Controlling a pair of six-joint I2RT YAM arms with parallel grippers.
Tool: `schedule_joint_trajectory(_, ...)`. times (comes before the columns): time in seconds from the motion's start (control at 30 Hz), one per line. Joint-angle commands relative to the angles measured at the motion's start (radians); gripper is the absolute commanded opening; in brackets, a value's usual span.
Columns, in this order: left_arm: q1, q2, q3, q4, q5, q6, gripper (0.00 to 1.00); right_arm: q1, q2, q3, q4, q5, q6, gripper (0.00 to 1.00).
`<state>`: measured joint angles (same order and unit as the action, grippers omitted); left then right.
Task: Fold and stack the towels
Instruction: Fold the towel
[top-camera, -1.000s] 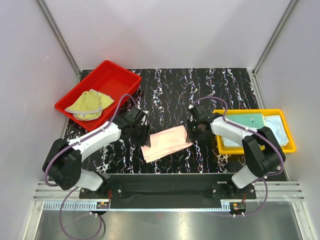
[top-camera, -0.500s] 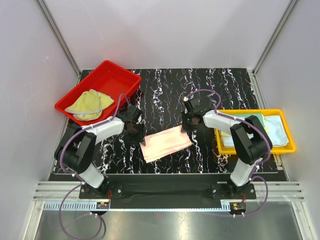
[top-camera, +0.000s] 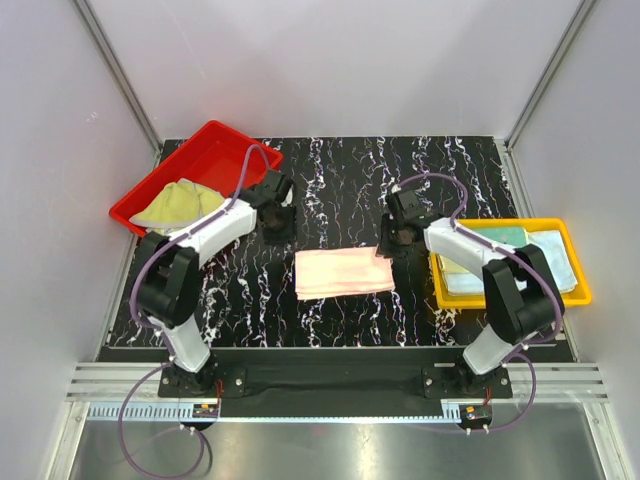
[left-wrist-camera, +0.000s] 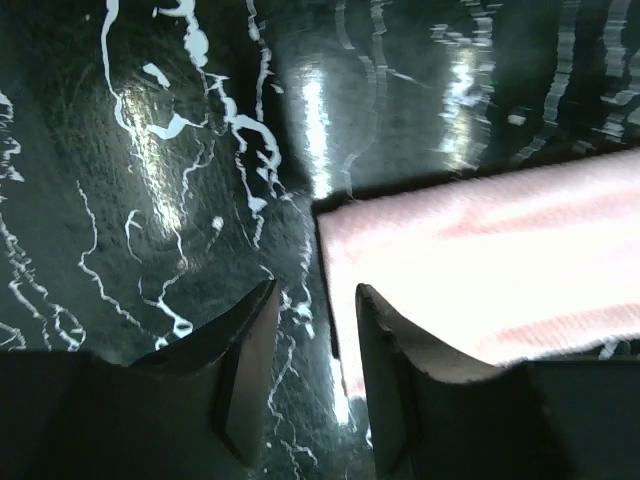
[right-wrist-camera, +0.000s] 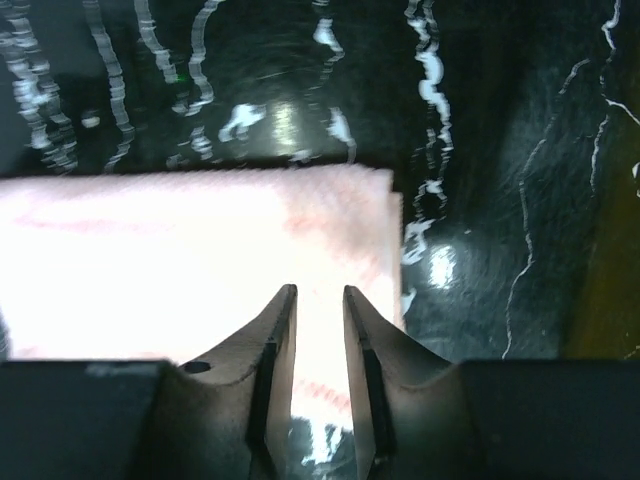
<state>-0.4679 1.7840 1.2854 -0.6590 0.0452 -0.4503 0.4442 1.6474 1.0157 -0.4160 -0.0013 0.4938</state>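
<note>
A pink towel (top-camera: 343, 272) lies folded into a flat rectangle in the middle of the black marbled table. My left gripper (top-camera: 279, 225) stands open a short way off its far left corner. In the left wrist view the towel's left edge (left-wrist-camera: 480, 280) shows just past the open left gripper (left-wrist-camera: 316, 295), which holds nothing. My right gripper (top-camera: 386, 246) is over the towel's far right corner. In the right wrist view the right gripper (right-wrist-camera: 319, 292) stands narrowly open over the pink towel (right-wrist-camera: 200, 260), gripping nothing.
A red tray (top-camera: 222, 158) at the back left holds a crumpled yellow-green towel (top-camera: 175, 205). A yellow tray (top-camera: 510, 300) at the right holds a teal green towel (top-camera: 500, 238) on a pale blue one (top-camera: 555, 255). White walls close in the table.
The pink towel, lying askew before, now lies square and flat. My left gripper has drawn back toward the far side. My right gripper has parted its jaws at the towel's right corner.
</note>
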Motion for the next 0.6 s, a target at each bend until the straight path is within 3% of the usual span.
schedule_joint_trajectory(0.0,-0.027,-0.133,0.013,-0.057,0.042,0.050,0.42,-0.001,-0.081,0.083,-0.113,-0.078,-0.033,0.33)
schedule_joint_trajectory(0.07,-0.038,-0.190,-0.094,0.026,0.135,0.021,0.42,-0.001,-0.096,0.090,-0.142,-0.126,-0.046,0.30)
schedule_joint_trajectory(0.17,-0.051,-0.227,-0.269,0.195,0.292,-0.065,0.42,-0.001,-0.118,0.038,-0.069,-0.340,-0.054,0.25)
schedule_joint_trajectory(0.2,-0.054,-0.233,-0.308,0.246,0.364,-0.089,0.42,-0.001,-0.126,0.015,-0.038,-0.461,-0.054,0.19)
schedule_joint_trajectory(0.27,-0.060,-0.222,-0.380,0.358,0.409,-0.162,0.40,-0.004,-0.117,-0.053,0.052,-0.554,-0.046,0.12)
schedule_joint_trajectory(0.4,-0.061,-0.176,-0.468,0.345,0.320,-0.188,0.38,-0.024,-0.029,-0.158,0.149,-0.585,-0.029,0.00)
schedule_joint_trajectory(0.57,-0.063,-0.176,-0.529,0.303,0.199,-0.194,0.38,-0.068,0.005,-0.278,0.203,-0.494,-0.023,0.00)
